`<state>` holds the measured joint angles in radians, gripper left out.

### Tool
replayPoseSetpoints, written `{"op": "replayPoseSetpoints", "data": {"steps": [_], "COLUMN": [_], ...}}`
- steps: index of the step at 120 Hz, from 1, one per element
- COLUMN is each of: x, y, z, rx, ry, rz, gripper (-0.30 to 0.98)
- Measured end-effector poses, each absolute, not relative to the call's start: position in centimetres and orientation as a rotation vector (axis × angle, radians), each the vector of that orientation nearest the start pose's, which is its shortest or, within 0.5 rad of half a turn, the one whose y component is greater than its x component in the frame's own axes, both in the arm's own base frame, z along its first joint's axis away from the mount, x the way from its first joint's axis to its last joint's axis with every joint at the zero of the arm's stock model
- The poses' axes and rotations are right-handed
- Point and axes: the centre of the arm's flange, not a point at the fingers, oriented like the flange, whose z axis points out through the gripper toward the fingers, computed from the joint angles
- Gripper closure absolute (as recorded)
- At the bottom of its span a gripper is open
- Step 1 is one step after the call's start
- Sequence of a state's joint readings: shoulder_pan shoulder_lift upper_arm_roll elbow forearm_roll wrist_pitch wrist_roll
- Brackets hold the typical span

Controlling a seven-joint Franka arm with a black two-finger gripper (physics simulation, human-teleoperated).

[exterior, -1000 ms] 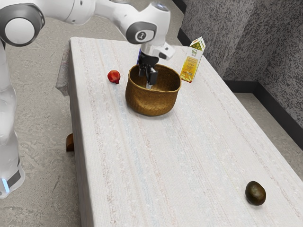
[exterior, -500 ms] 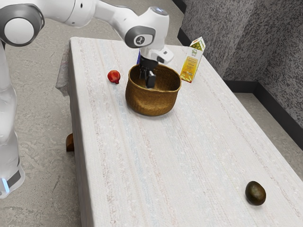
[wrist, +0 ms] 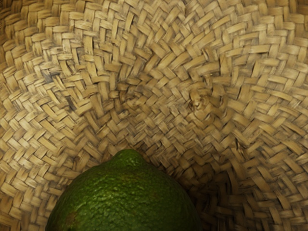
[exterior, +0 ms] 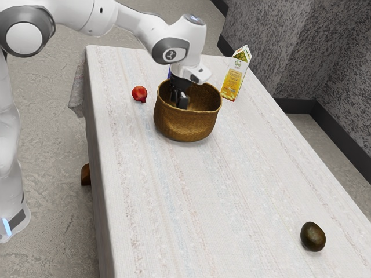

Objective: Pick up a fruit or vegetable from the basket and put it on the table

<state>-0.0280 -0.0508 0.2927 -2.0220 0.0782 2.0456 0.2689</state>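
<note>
Item: 1 green, bumpy-skinned fruit (wrist: pixel 125 197), probably a lime, lies inside the woven basket (exterior: pixel 185 124), close to the gripper (exterior: pixel 180 102). The gripper is lowered through the basket's mouth. How wide it stands, and whether it has hold of the fruit, I cannot tell.

Step in hand, as judged: securing the fruit. Next move calls for a confirmed grip on both sides, then a straight lift clear of the rim before any travel sideways. Risk noted: the rounded skin may roll or slip, and the rim may be knocked on the way out.

Surface: the table (exterior: pixel 168 197) wears a pale, faintly striped cloth (exterior: pixel 232 202). Just beside the basket, toward the exterior view's left, sits 1 red fruit (exterior: pixel 139 94). On the other side stands 1 upright yellow-and-white carton (exterior: pixel 233 80). Well apart, near the exterior view's lower right, rests 1 dark oval fruit (exterior: pixel 313 236). The cloth between offers ample room for setting down.

Room: grey mottled wall (exterior: pixel 290 46), dark skirting (exterior: pixel 294 106), grey floor (exterior: pixel 52 116).
</note>
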Motion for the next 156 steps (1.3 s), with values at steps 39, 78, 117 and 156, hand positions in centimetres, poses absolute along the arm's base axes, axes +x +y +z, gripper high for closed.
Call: {"op": "replayPoseSetpoints", "data": {"steps": [39,78,117,156], "x": [52.7,52.9,52.9,52.6], "y": [16.4,15.9,15.4,15.4], "z": [46.8,45.7,44.0,43.7], "rx": [-3.068,-3.077,-3.085,-3.079], "ry": [0.031,0.036,0.032,0.024], "rz": [-0.064,-0.02,0.057,0.061], "gripper": [0.0,0.0,0.0,0.4]}}
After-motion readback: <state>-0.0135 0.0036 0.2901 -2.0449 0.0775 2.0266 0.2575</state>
